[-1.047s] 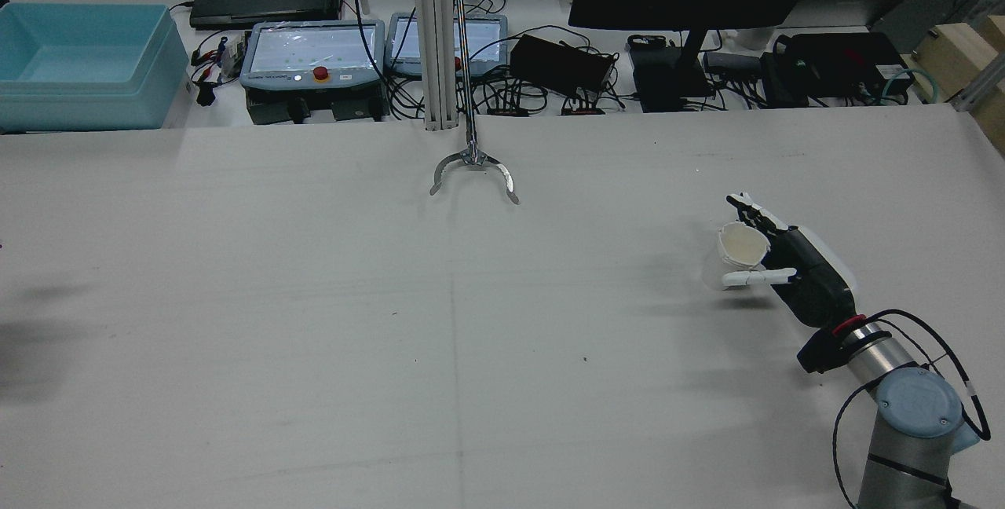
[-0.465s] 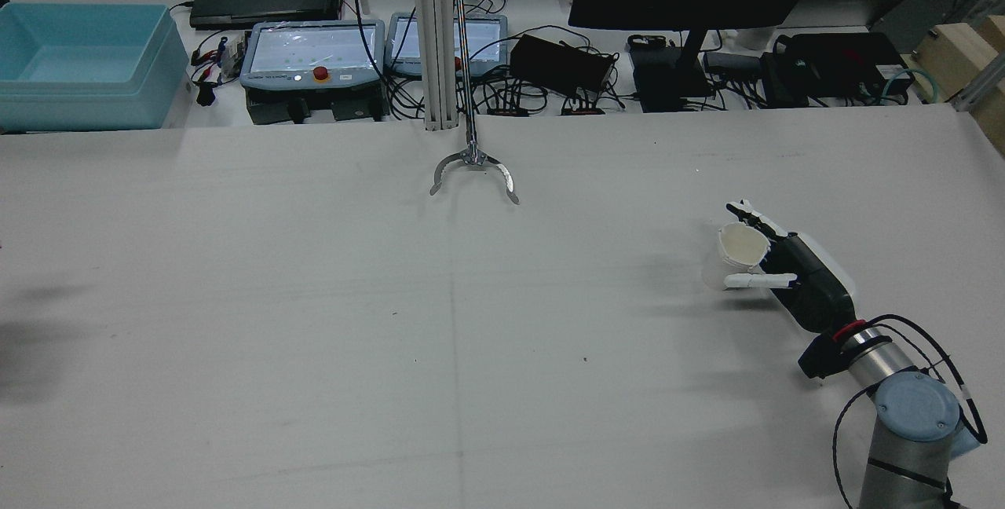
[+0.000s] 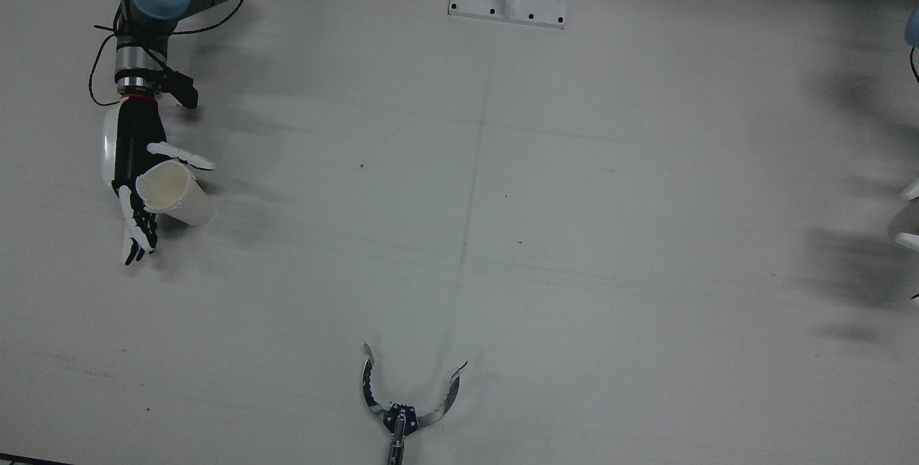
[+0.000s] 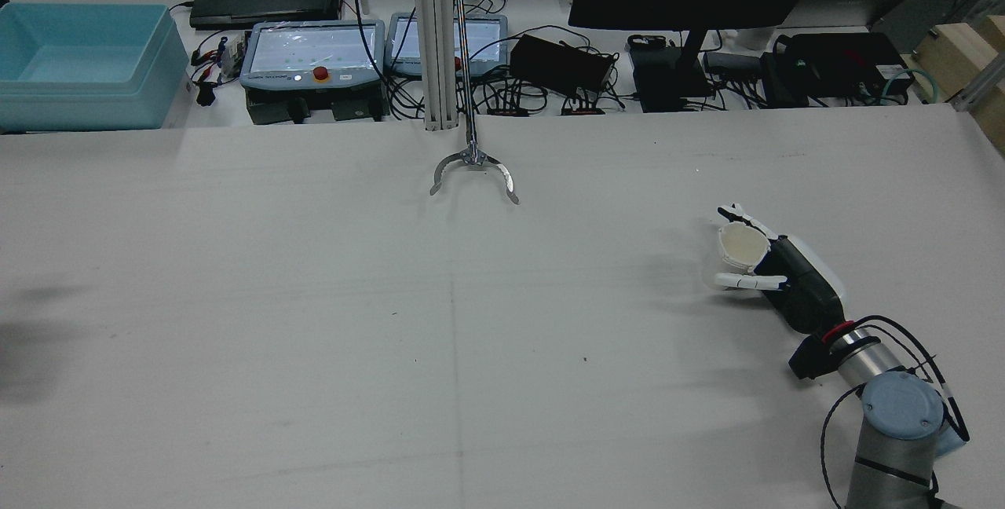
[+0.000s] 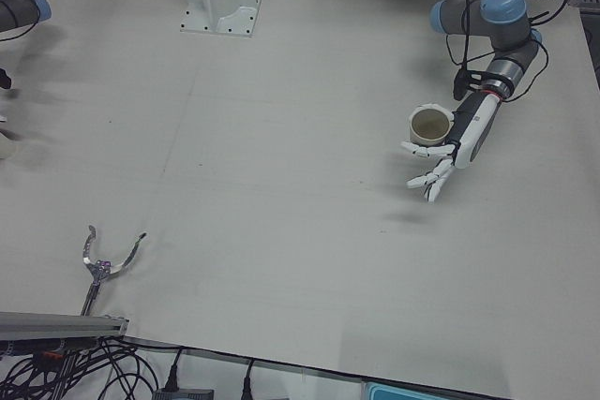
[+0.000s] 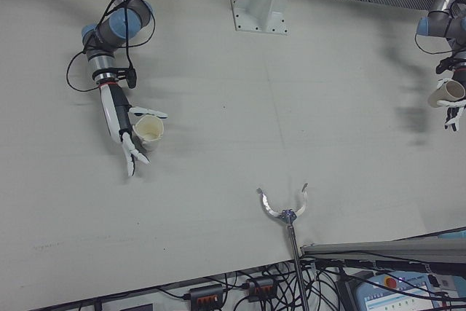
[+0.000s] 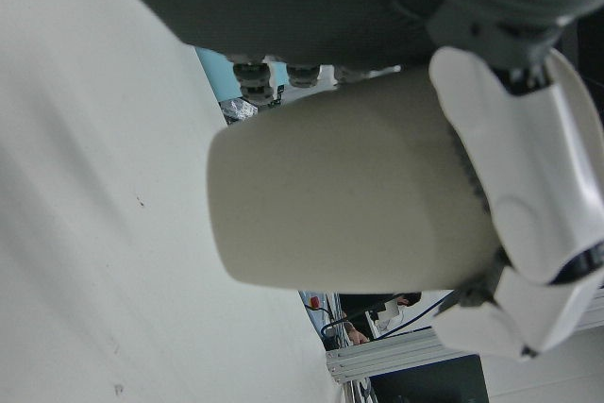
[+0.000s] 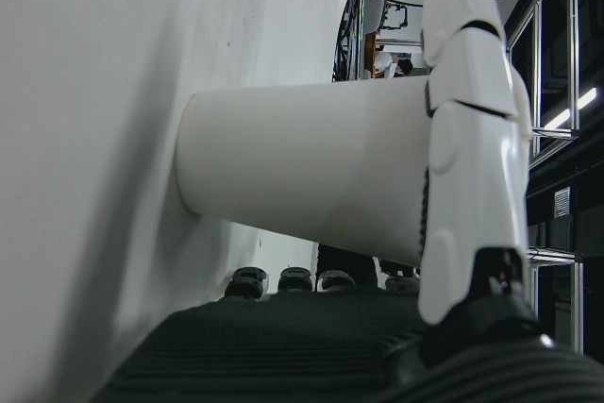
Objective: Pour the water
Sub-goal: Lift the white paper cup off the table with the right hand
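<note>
Two plain off-white cups, smooth, slightly tapered. Right hand (image 3: 133,178) has its fingers (image 3: 136,232) loosely around the right cup (image 3: 174,194), which sits base-down on the worktop (image 3: 502,163) near its right edge, long axis near vertical, mouth up. Left hand (image 5: 448,152) grasps the left cup (image 5: 428,125) above the worktop near the left edge, upright, mouth up, inside darker. Metal claw tool (image 3: 402,407) rests at the far edge, middle.

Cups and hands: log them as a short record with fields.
left hand: holds the left cup, raised clear of the table
right hand: thumb and fingers on either side of the right cup; firm grip unclear
right cup base: resting on the table
grabber claw: prongs apart, untouched, mid-table by the operators' edge
</note>
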`<act>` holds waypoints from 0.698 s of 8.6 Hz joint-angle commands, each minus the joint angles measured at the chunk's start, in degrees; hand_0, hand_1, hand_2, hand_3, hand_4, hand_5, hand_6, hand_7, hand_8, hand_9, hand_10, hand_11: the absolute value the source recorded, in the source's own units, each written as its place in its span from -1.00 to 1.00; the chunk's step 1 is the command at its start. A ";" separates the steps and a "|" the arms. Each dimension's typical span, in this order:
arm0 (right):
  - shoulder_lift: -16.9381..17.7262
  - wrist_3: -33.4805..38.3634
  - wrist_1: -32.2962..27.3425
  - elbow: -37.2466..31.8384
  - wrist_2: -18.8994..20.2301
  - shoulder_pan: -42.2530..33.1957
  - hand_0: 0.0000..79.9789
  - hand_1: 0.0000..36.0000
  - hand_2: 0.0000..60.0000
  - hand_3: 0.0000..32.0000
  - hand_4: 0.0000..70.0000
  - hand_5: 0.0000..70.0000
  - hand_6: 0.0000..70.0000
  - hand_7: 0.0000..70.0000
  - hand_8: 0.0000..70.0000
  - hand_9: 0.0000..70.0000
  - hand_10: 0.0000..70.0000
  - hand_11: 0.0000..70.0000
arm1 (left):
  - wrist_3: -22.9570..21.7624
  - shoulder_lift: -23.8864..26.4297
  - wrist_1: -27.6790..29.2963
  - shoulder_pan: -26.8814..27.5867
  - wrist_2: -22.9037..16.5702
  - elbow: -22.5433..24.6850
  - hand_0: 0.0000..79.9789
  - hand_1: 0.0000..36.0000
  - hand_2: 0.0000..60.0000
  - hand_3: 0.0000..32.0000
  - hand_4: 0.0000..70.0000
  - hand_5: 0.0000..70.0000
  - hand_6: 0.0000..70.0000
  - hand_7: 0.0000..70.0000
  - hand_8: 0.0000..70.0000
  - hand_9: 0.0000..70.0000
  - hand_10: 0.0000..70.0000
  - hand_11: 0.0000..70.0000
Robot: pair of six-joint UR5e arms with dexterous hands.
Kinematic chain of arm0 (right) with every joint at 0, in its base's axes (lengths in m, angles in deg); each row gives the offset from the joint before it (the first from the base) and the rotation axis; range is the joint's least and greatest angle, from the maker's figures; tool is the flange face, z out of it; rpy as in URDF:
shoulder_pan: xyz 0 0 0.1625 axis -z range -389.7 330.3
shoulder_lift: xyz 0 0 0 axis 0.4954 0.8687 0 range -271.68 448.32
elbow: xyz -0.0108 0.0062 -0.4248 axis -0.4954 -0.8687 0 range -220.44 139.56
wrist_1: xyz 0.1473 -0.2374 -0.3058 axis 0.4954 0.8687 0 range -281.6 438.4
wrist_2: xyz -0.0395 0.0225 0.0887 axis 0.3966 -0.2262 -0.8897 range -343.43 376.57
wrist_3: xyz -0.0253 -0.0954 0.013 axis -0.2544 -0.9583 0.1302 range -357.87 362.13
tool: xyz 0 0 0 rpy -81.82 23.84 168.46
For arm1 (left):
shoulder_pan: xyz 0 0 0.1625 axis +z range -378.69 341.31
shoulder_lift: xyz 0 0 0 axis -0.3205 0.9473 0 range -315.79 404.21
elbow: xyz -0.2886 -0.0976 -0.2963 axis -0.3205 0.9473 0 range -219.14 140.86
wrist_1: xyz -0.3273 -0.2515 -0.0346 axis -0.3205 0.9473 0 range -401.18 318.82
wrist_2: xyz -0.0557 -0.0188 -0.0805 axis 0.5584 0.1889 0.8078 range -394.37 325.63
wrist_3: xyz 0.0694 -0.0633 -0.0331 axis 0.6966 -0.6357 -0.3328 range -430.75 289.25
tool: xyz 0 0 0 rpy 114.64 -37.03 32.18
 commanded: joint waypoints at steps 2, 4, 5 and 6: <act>-1.51 -0.06 0.42 -0.33 0.00 0.07 0.59 0.58 -0.76 -1.00 -0.96 -0.57 -1.00 -1.00 -0.95 -0.96 -0.97 -0.86 | 0.06 0.00 0.19 0.09 -0.07 -0.59 0.00 -0.25 0.80 -1.00 0.96 -0.49 -0.61 -0.44 -0.94 -0.91 -0.84 -0.78; -1.61 0.03 0.51 0.02 0.00 -0.02 0.34 0.10 -0.73 -1.00 -0.52 -0.27 -0.99 -0.97 -0.98 -1.00 -0.97 -0.90 | -0.03 0.00 0.80 0.09 -0.07 -1.11 0.00 -0.26 0.79 -1.00 0.97 -0.50 -0.61 -0.44 -0.94 -0.91 -0.84 -0.77; -1.61 0.03 0.60 0.29 0.00 -0.10 0.23 -0.23 -0.67 -1.00 0.03 0.13 -0.99 -0.99 -1.00 -1.00 -0.98 -0.95 | -0.03 0.00 1.59 0.09 -0.07 -1.90 -0.01 -0.27 0.78 -1.00 0.96 -0.50 -0.61 -0.45 -0.94 -0.91 -0.84 -0.78; -1.61 0.03 0.69 0.55 0.00 -0.19 0.23 -0.35 -0.74 -1.00 0.51 0.45 -0.93 -0.82 -0.99 -0.99 -0.97 -0.95 | -0.03 -0.52 2.64 0.00 -0.07 -2.52 -0.01 -0.27 0.77 -1.00 0.95 -0.50 -0.61 -0.45 -0.94 -0.91 -0.84 -0.78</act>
